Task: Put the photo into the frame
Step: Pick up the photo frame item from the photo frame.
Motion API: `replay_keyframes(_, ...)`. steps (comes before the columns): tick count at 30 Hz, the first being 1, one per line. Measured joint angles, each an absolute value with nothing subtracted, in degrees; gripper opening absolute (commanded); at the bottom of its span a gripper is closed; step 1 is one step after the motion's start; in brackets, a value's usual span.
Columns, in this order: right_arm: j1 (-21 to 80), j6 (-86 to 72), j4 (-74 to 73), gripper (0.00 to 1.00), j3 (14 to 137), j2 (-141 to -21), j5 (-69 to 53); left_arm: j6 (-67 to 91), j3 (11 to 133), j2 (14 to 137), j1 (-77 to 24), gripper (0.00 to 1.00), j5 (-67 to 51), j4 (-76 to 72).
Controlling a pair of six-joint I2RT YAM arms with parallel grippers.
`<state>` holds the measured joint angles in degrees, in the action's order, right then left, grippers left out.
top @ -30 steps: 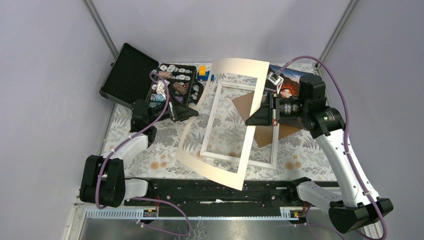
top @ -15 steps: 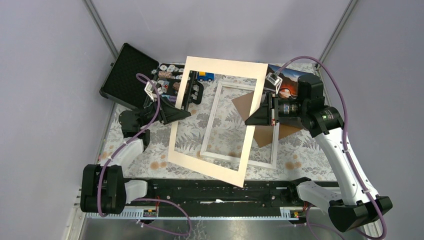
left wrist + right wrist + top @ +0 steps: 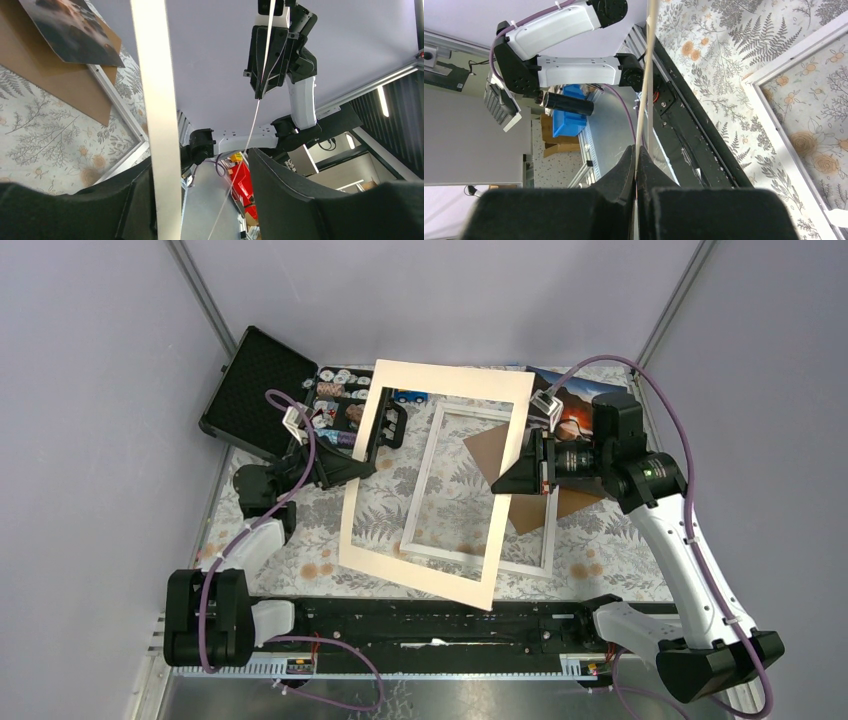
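Right wrist shows right claw [image 3: 638, 155] pinching the mat [image 3: 647, 65]; left claw [image 3: 200, 167] spread.

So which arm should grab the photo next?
Probably the right: the photo lies just beyond the right gripper, though it's shut on the mat board; the open left gripper straddles its other edge.

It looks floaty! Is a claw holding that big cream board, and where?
The right claw pinches the cream mat board midway along its right strip. The left claw is open around the left strip, not gripping.
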<state>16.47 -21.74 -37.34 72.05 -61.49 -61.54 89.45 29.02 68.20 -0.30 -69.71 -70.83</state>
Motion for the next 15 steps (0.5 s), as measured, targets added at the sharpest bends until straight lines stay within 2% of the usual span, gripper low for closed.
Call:
replay_keyframes(2, 16.47, -21.15, -38.00, 0.00, 72.05, -61.69, -60.99, 89.34, 28.42, 68.20, 0.23, 0.56, -69.80, -70.81)
replay_keyframes(10, 16.47, -20.03, -38.30, 0.00, 71.88, -62.26, -58.92, 89.73, 27.59, 68.49, 1.72, 0.53, -69.89, -72.18)
replay_keyframes(15, 16.45, -19.86, -38.37, 0.00, 70.87, -62.52, -57.30, 90.70, 27.33, 68.75, 2.02, 0.43, -69.87, -74.65)
